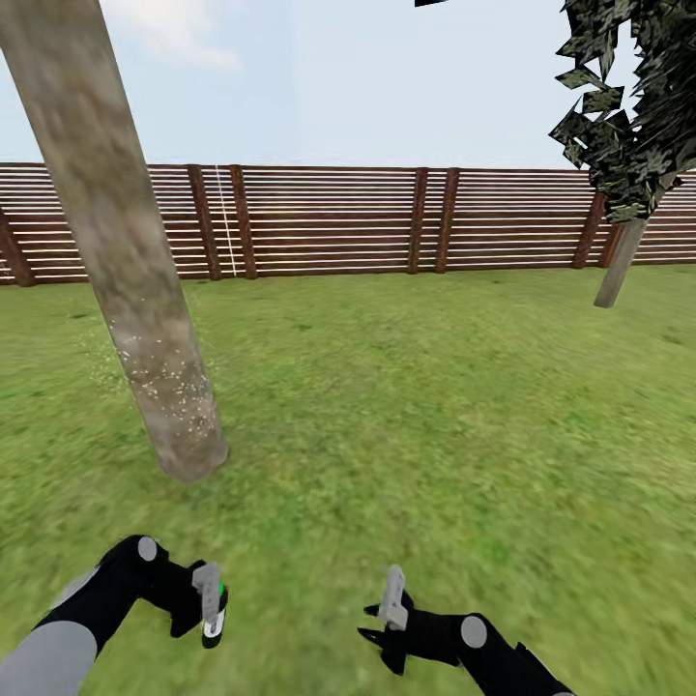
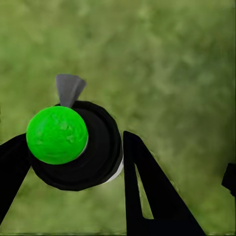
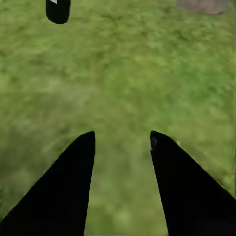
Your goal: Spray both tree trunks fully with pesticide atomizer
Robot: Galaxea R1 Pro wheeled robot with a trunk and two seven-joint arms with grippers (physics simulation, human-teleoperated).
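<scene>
Black fingers of the left gripper [image 2: 73, 162] are pinched on the atomizer [image 2: 73, 147], a black round body with a bright green cap and a grey nozzle. One finger [image 2: 152, 196] presses its side; the other shows as a dark wedge on the opposite side. In the head view the left gripper [image 1: 208, 609] hangs low over the grass, holding the atomizer [image 1: 214, 619] with its white base and a spot of green showing.

The right gripper [image 3: 122, 142] is spread, nothing between its two black fingers [image 3: 69, 187]; grass shows through the gap. In the head view the right gripper [image 1: 391, 604] sits low, near the left one but apart from it, with a grey finger pointing up.

Lawn [image 1: 416, 406]: blurry green, running out to the fence.

Near trunk [image 1: 126, 261]: thick, grey-brown, mottled pale bark. It leans in the head view and meets the ground ahead of the left gripper. Its lower part carries fine white specks. From the right wrist view a patch of its base [image 3: 204, 5] shows at the frame edge, and so does a dark object with a white mark [image 3: 58, 11], too small to identify.

Second tree [image 1: 628, 106]: well apart at far right, thin in view, dark angular leaves above its trunk [image 1: 619, 261], just in front of the fence.

Fence [image 1: 338, 222]: brown horizontal slats with darker posts, pale sky above.
</scene>
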